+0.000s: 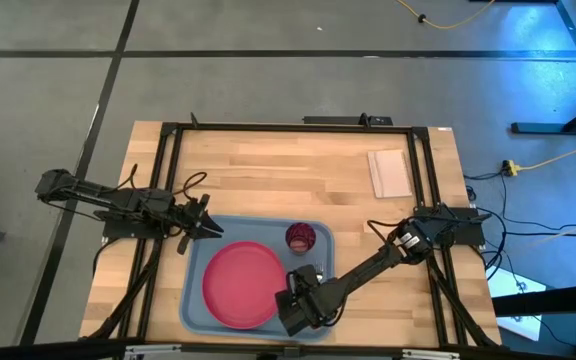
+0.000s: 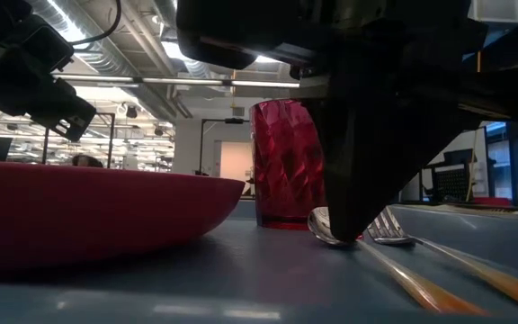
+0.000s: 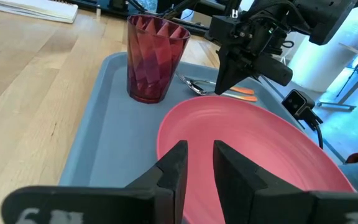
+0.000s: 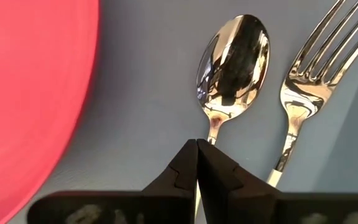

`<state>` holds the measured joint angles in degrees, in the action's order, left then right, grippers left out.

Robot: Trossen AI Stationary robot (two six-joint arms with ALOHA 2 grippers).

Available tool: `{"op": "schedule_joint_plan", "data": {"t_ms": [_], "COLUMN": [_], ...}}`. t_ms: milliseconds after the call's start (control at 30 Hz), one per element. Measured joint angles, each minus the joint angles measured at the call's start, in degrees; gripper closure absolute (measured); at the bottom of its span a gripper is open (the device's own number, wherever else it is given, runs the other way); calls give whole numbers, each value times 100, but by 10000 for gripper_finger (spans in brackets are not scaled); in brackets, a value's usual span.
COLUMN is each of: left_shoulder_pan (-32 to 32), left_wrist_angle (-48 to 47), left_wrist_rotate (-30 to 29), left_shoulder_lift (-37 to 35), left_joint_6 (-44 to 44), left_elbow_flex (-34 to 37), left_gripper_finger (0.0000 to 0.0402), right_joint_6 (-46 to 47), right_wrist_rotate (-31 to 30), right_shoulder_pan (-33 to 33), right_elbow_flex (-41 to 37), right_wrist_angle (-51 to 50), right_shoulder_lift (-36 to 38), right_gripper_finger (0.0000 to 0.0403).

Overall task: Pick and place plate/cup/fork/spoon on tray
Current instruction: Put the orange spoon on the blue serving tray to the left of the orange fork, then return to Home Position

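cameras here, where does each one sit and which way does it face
High view: overhead, facing down on the light blue rectangular tray; both arms show.
Low view: at tray level, facing the faceted dark red cup; right gripper in front.
Left wrist view: over the tray's end, facing the round pink-red plate; left gripper open.
Right wrist view: facing down on the silver-bowled spoon; right gripper shut.
All share the plate.

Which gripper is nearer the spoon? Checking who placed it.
Right. The right gripper is shut on the spoon at its neck; the left gripper hovers beyond the plate.
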<state>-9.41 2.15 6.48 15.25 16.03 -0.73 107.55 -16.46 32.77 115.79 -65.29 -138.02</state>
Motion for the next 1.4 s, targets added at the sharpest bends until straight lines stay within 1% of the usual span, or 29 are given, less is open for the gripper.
{"op": "schedule_joint_plan", "data": {"t_ms": [567, 633, 700, 867, 1000, 1067, 1100, 1233, 1300, 1400], "left_shoulder_pan": [0, 0, 0, 0, 0, 0, -1, -2, 0, 0], "left_wrist_angle": [0, 0, 1, 0, 1, 0, -1, -2, -9, -15], "left_wrist_rotate": [-1, 0, 0, 0, 0, 0, 0, -3, -6, -4], "left_shoulder_lift": [0, 0, 0, 0, 0, 0, 0, 0, 0, 0], "left_joint_6": [0, 0, 0, 0, 0, 0, 0, 0, 0, 0], "left_elbow_flex": [0, 0, 0, 0, 0, 0, 0, 0, 0, 0], "left_gripper_finger": [333, 333, 333, 333, 333, 333, 333, 333, 333, 333], "right_joint_6": [11, -27, -181, -845, -1822, -1937, -2129, -3786, -4282, -4796], "right_wrist_rotate": [-1, -120, -402, -1300, -1617, -1767, -1860, -1994, -2052, -2341], "right_shoulder_pan": [2, 21, 58, 202, 298, 384, 438, 683, 763, 827], "right_elbow_flex": [0, 76, 229, 911, 1649, 1920, 1923, 1862, 1862, 1816], "right_wrist_angle": [-58, -79, -84, -488, -744, -724, -623, -172, -123, -31], "right_shoulder_lift": [0, -8, -11, -11, -10, -7, 7, 101, 109, 112], "right_gripper_finger": [389, 389, 389, 389, 389, 389, 389, 389, 389, 389]}}
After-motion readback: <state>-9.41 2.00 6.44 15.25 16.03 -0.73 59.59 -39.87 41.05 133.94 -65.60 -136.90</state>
